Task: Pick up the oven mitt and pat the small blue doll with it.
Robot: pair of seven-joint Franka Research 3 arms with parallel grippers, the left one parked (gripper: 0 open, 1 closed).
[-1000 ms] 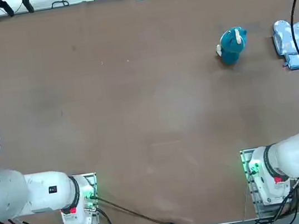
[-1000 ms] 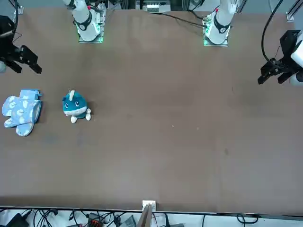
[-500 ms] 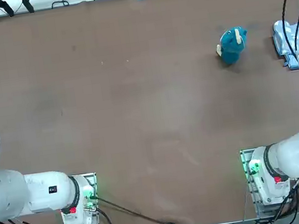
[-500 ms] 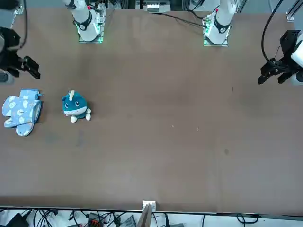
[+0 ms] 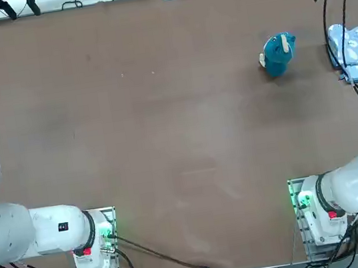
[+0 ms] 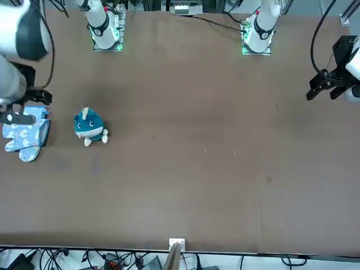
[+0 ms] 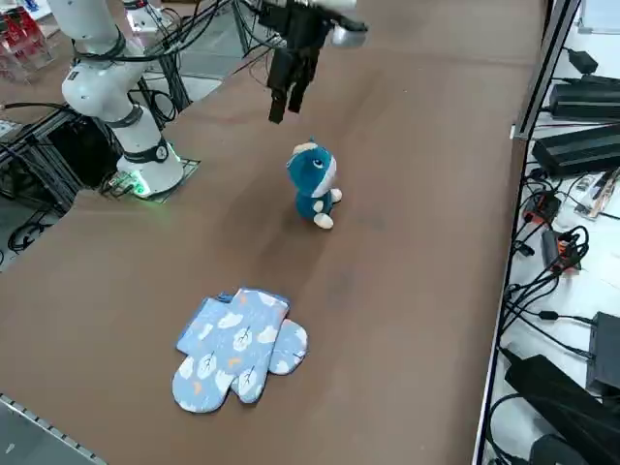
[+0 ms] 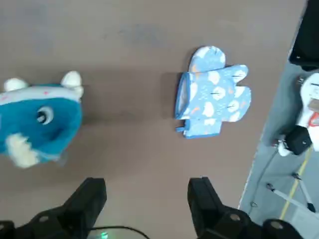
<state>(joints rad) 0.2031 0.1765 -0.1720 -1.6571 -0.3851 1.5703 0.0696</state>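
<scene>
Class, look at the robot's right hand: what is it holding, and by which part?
Nothing. The right hand is open and empty, up above the table; the oven mitt lies flat, untouched.

Oven mitt point(image 7: 237, 349): I see flat quilted cloth, matt pale blue with whitish printed patches.
Small blue doll point(image 7: 313, 183): soft plush, teal, fuzzy and matt.
Table point(image 5: 164, 123): brown top, smooth and matt to my eye.
Right gripper point(image 8: 147, 206): black fingers, dull, plastic-looking.
Arm shells point(image 5: 355, 185): glossy white plastic.

White right arm point(image 7: 102, 58), black fingers point(image 8: 87, 199), green-lit base point(image 5: 303, 199).
</scene>
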